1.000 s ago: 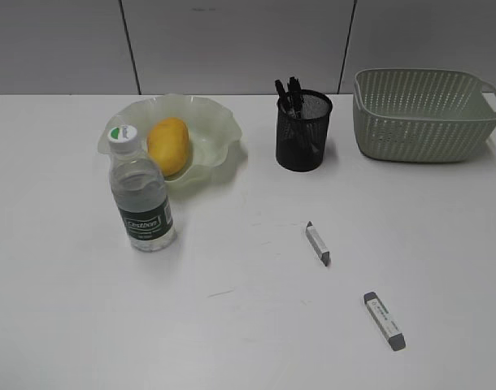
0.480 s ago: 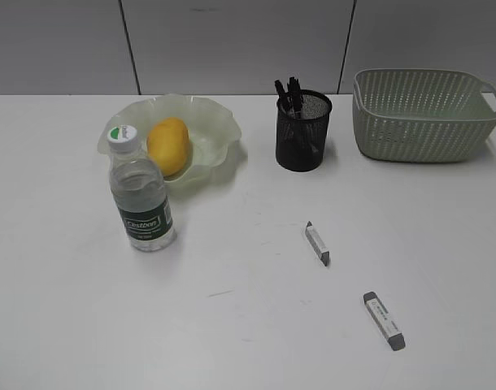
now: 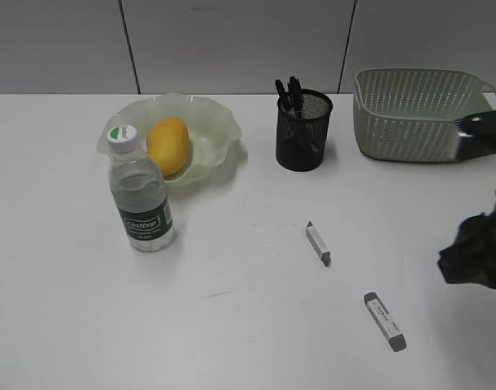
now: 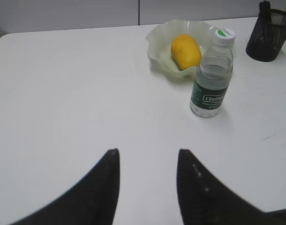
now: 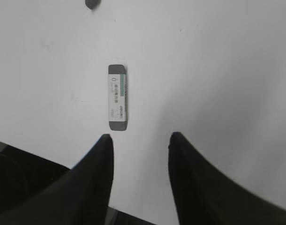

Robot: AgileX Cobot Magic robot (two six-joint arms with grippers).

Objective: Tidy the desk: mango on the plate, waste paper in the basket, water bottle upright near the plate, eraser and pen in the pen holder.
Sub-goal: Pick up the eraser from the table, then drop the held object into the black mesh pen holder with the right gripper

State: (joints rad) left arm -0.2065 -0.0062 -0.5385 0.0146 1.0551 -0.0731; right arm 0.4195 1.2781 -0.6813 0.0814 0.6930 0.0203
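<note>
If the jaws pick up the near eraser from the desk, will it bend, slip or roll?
The near eraser is a flat block in a paper sleeve, so it probably stays stiff and will not roll. It looks small and light. The smooth sleeve might slip a little.

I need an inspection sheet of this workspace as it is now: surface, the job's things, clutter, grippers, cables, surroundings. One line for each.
Surface: white desk, bare in front, a few faint marks.
Job's things: mango in the plate; water bottle upright beside the plate; pens in the pen holder; near eraser and far eraser lying flat on the desk; basket at the back right, contents not visible; waste paper not seen.
Clutter: nothing seen.
Grippers: right gripper open above the desk, just short of the near eraser; left gripper open, holding nothing.
Cables: nothing seen.
Surroundings: grey panelled wall behind the desk.
</note>
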